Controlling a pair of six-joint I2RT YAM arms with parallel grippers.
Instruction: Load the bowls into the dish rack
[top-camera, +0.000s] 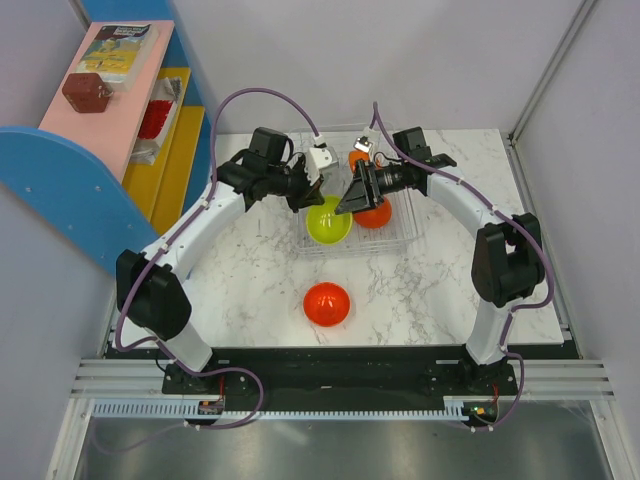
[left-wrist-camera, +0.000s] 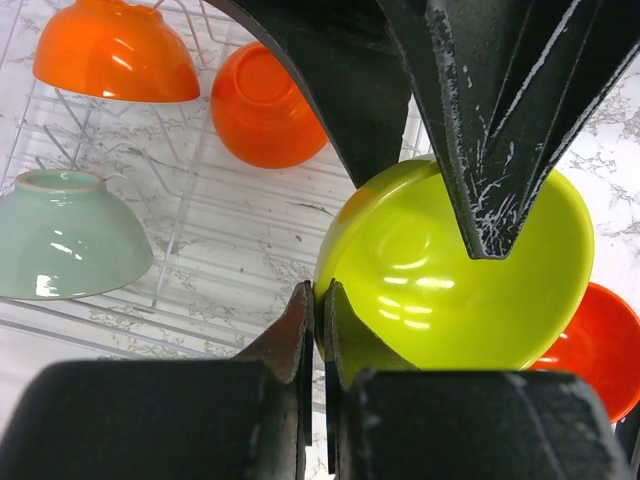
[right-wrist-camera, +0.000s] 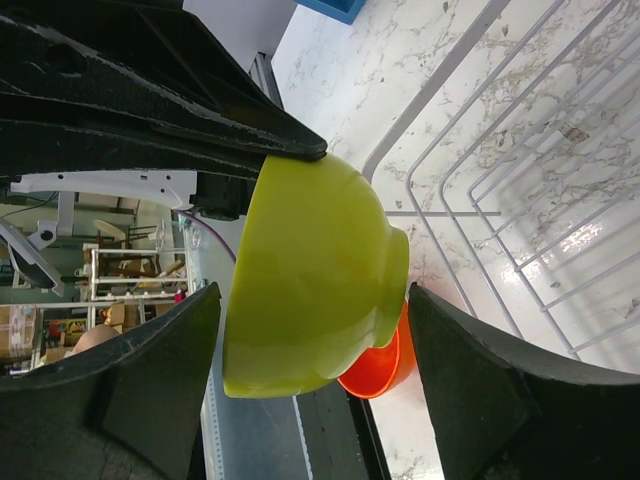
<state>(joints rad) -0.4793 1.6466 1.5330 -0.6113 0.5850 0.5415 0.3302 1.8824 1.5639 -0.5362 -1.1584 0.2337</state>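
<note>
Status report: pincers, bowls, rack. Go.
Left pincer shut on lime bowl rim, above near-left part of dish rack. Right pincer open, straddling it. Two orange bowls, pale green bowl racked; red bowl on table. Nothing blocking seen.

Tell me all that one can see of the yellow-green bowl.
The yellow-green bowl is glossy, one plain colour, smooth like plastic or glazed ceramic, with a deep round body and a low foot ring. It is held in the air above the near-left part of the dish rack, its opening facing mostly up. The left gripper pinches its rim, one finger inside, one outside. The right gripper is open, its fingers on either side of the bowl, not visibly touching.
</note>
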